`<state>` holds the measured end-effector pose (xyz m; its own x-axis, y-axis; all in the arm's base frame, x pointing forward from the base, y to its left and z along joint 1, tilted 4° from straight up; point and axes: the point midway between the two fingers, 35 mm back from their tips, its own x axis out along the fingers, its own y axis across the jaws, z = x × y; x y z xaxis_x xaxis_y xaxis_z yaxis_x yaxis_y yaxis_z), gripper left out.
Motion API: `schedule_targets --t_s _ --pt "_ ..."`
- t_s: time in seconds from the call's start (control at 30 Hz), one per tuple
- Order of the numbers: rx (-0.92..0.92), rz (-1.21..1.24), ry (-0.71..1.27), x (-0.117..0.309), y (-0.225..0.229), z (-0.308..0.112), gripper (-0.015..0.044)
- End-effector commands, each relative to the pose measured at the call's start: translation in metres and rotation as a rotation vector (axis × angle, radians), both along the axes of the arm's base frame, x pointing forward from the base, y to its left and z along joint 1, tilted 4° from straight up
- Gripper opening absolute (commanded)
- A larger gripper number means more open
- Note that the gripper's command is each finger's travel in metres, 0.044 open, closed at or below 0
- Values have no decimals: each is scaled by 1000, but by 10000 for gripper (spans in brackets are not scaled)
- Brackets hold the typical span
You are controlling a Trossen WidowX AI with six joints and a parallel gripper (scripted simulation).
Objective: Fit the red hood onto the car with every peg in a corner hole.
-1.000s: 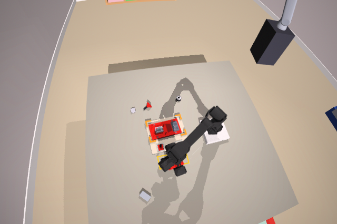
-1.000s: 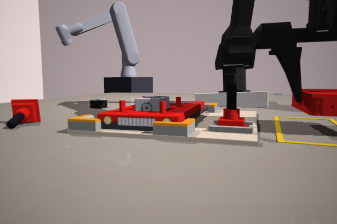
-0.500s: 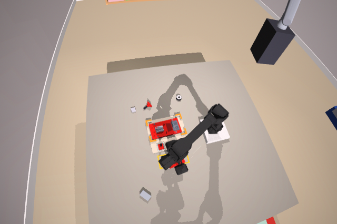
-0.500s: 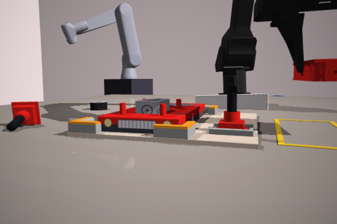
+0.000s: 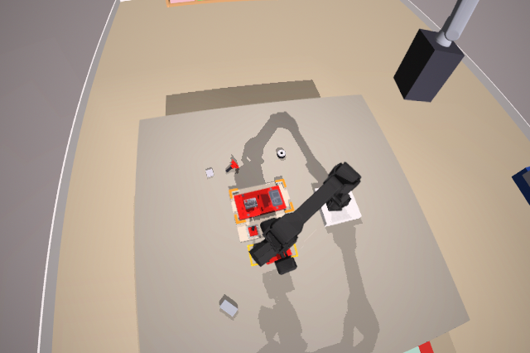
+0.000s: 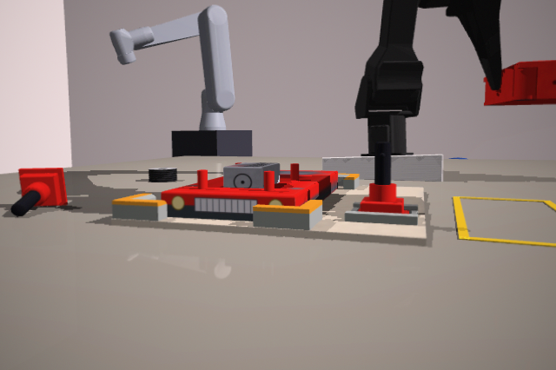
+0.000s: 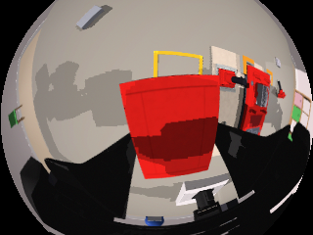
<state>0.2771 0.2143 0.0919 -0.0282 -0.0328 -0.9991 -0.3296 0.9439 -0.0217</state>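
The hood (image 5: 272,258) (image 6: 534,82) (image 7: 171,98) is a red shell, held in the air over the yellow outline, roof toward the wrist camera. My gripper (image 5: 273,258) (image 7: 174,131) is shut on it, one finger at each side. The hood looks about level in the exterior view, where its right part is cut off. The red chassis (image 5: 262,208) (image 6: 287,197) (image 7: 251,88) sits in the jig (image 5: 280,182) (image 6: 287,217) with the grey engine block (image 5: 250,202) (image 6: 242,177) on its deck. Three pegs stand clearly around the engine; a fourth is mostly hidden behind it. The hood's corner holes are hidden.
A red piece with an upright black handle (image 5: 252,230) (image 6: 382,168) stands in a holder beside the chassis, on the hood's side. The yellow outline (image 6: 462,222) (image 7: 178,53) lies on the table. Beyond the jig are another black-handled red piece (image 5: 233,165) (image 6: 43,186) and a wheel (image 5: 281,153) (image 6: 162,175).
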Motion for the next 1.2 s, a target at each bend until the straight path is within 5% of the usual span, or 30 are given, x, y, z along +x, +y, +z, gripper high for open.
schedule_targets --t_s 0.0,1.17 --pt "-1 -2 -1 5 -6 0 0" --pt "-5 -48 -18 73 -127 9 0"
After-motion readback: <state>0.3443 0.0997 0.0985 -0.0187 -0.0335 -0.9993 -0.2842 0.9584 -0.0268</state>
